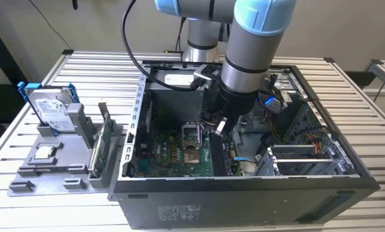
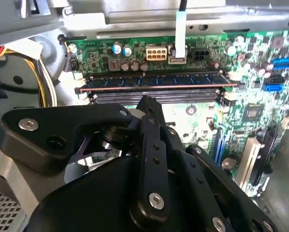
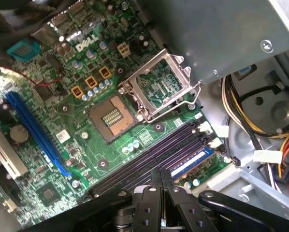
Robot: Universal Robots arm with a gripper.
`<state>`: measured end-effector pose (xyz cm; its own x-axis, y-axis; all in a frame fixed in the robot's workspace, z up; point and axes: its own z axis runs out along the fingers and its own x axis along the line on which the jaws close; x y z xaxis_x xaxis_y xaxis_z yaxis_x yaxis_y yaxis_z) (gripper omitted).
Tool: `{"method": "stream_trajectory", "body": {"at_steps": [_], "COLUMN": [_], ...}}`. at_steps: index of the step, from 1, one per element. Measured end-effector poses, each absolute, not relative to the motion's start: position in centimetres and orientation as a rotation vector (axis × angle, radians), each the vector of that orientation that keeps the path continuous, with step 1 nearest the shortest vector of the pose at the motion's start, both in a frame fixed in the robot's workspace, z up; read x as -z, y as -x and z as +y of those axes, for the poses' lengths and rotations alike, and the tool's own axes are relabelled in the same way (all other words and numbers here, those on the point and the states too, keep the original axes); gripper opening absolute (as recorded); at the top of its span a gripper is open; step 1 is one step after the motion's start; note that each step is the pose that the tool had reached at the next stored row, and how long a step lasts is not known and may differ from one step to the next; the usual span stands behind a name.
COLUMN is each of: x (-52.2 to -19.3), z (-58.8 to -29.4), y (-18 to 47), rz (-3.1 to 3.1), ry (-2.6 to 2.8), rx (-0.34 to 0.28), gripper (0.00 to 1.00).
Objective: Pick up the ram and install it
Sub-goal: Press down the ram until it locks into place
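- The slatted counter [image 1: 82, 67] carries an open computer case [image 1: 244, 203], which serves as the landmark here.
- Just to the exterior view's left of the case, a grey holder tray [image 1: 50, 174] sits on the counter.
- A silver hard drive with blue rails [image 1: 53, 113] stands tilted at the tray's far end.
- On the tray's side nearest the case, a green circuit card [image 1: 101, 145] stands on edge, just beside the case wall.
- Inside the case, the green motherboard [image 1: 173, 159] lies on the floor, with the open processor socket [image 1: 191, 140] near its middle.
- The arm reaches down into the case from above, and the hand [image 1: 219, 126] hangs low over the board, just to the exterior view's right of the socket.
- In both wrist views the hand [image 2: 147, 101] [image 3: 162, 175] has its black fingers pressed together with nothing between them, the tips right over the memory slots.
- The ram [image 2: 154, 81] [image 3: 193, 162] lies flat along one of those slots inside the case, in the slot row farthest from the socket and apart from the fingertips; I cannot tell whether its end latches are closed.
- Further toward the case's right wall in the exterior view, bundled coloured wires [image 1: 289, 130] run beside a metal drive cage [image 1: 302, 159].
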<state>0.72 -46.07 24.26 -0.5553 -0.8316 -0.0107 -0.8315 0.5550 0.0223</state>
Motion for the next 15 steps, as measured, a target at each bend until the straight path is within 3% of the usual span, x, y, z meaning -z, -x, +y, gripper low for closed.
{"method": "stream_trajectory", "body": {"at_steps": [6, 15], "x": [-24.2, -23.42], "z": [-46.07, -46.07], "y": [-0.72, -0.72], "rz": [-2.743, -2.615], "ry": [-1.617, -1.82], "rx": [0.002, 0.005], "gripper": [0.11, 0.11]}}
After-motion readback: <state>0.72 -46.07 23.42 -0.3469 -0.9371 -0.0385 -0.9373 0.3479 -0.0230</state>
